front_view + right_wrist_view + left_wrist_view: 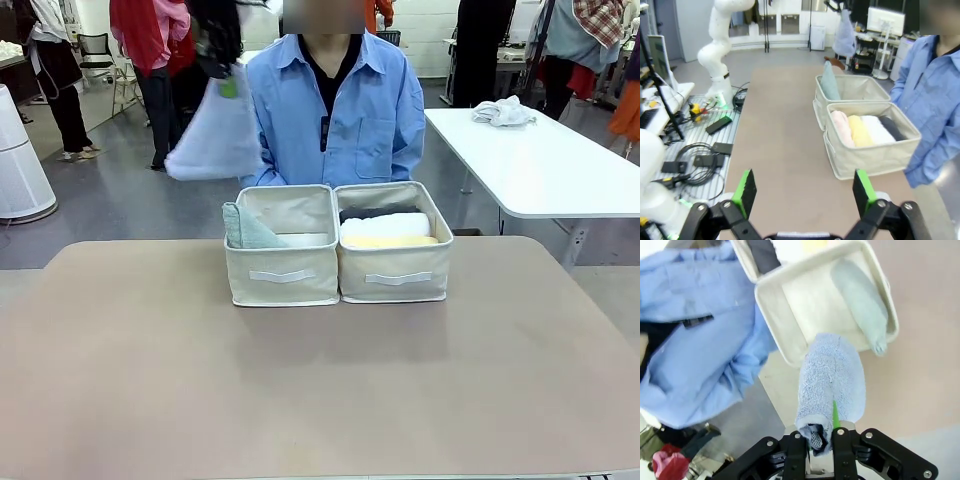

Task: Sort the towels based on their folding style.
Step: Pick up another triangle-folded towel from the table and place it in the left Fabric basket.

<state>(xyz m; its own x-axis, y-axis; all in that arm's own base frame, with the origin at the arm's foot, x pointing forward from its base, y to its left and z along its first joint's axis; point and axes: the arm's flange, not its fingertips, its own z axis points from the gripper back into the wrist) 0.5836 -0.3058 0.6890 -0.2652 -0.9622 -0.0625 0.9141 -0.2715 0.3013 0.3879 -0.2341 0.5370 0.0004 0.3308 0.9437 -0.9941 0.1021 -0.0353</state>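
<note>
— Above the left bin [282,245], what hangs there?
— The lavender-blue towel [831,377], its narrow end clamped in the left gripper [821,436] jaws, held high over the far rim, near the person's blue shirt [335,110].
— And inside?
— The grey-green towel [246,229] leans in that bin. The right bin [872,142] holds the pink towel [841,127], yellow towel [858,130], white towel [876,129], and what looks like the dark grey towel [892,128].
— The right gripper [806,192]?
— Jaws wide apart, empty, above the surface [320,390].

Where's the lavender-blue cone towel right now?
The lavender-blue cone-shaped terry towel hangs from the left tool, above the left beige fabric bin, near its far-left corner.
</note>
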